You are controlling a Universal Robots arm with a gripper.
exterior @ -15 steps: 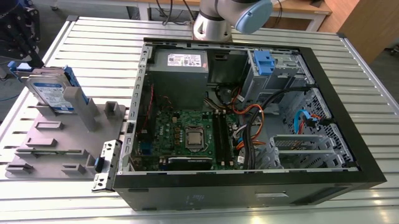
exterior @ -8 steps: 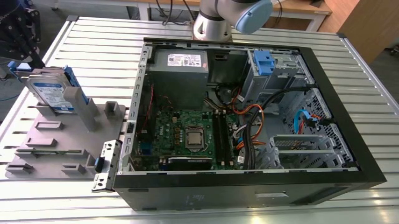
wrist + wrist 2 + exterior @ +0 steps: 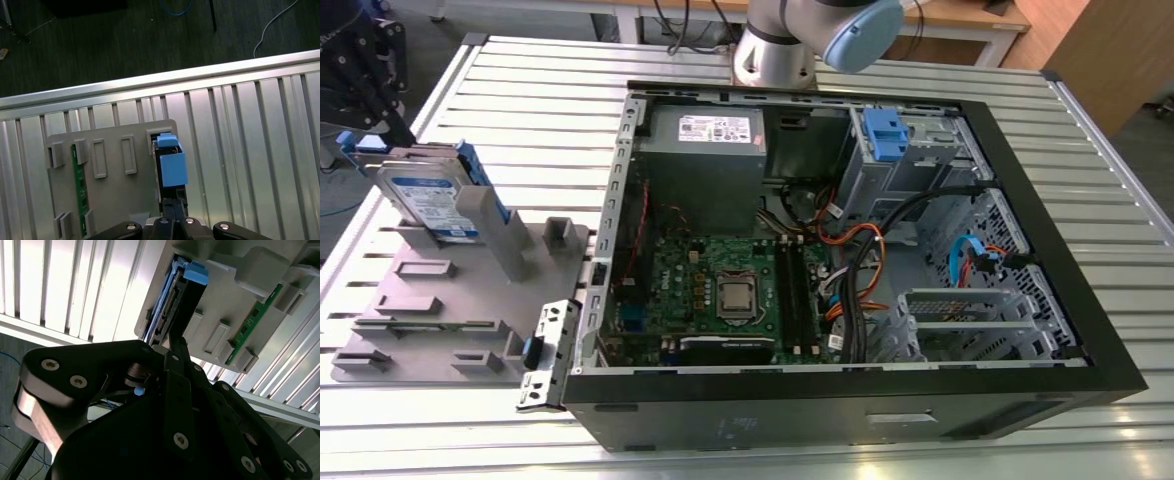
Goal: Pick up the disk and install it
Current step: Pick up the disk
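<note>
Ribbed metal tabletop (image 3: pixel 520 90), dark floor (image 3: pixel 100 45) beyond. Upper left, exterior view: the cropped gripper (image 3: pixel 384 125) hangs over the disk (image 3: pixel 434 205); its grip cannot be told.

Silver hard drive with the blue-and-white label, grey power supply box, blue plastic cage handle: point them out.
Silver hard drive with blue-and-white label (image 3: pixel 430 207): exterior view, on its label.
Grey power supply box (image 3: pixel 714 130): exterior view, on its white sticker.
Blue plastic cage handle (image 3: pixel 886 133): exterior view, its middle.
</note>
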